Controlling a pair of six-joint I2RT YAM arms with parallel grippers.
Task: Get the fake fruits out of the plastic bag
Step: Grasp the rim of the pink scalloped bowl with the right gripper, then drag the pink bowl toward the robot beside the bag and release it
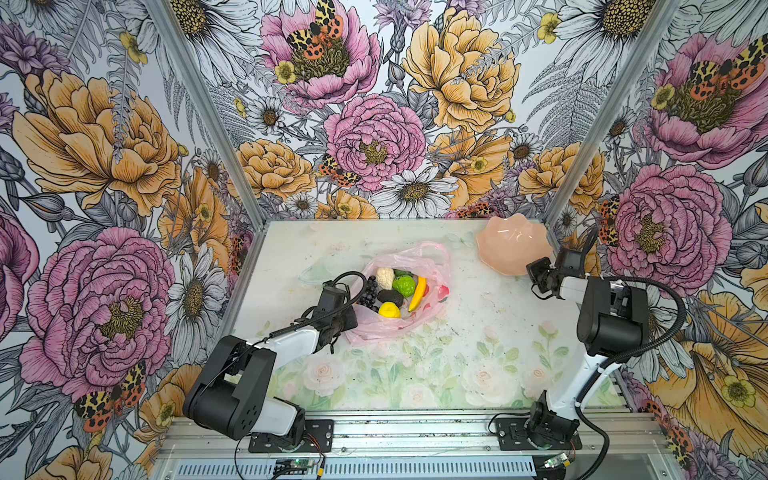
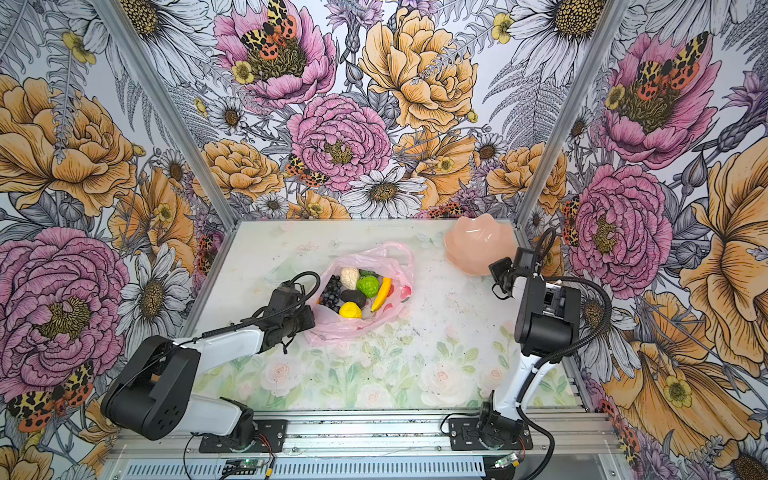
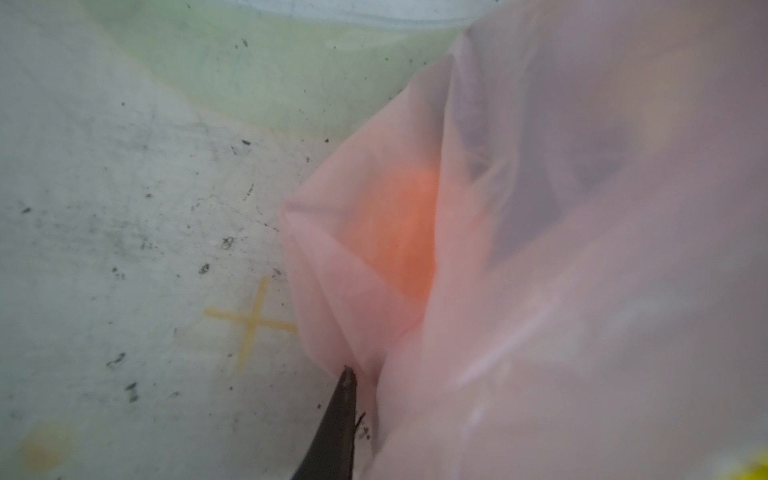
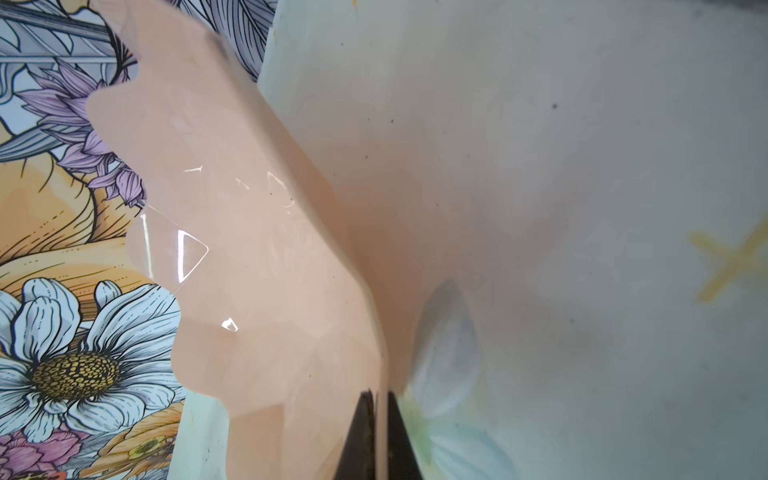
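Two containers sit on the table: one bag near the middle and one dish at the far right corner.

Furthest left, the left gripper lies at the bag's near-left edge. In the left wrist view one dark finger touches a fold of the pink film. The other finger is hidden, but the jaws are slightly apart.

The bag lies on the table with its mouth open upward, and all the fruits seen are inside it. Six show in both top views, one of each: grapes at the left, then pear, avocado, lemon, a bumpy green fruit, and banana at the right. A seventh, the orange, shows only as a blurred glow through the film in the left wrist view.

The dish holds nothing. The right gripper is clamped on its rim, with the thin wall between the two black fingers.
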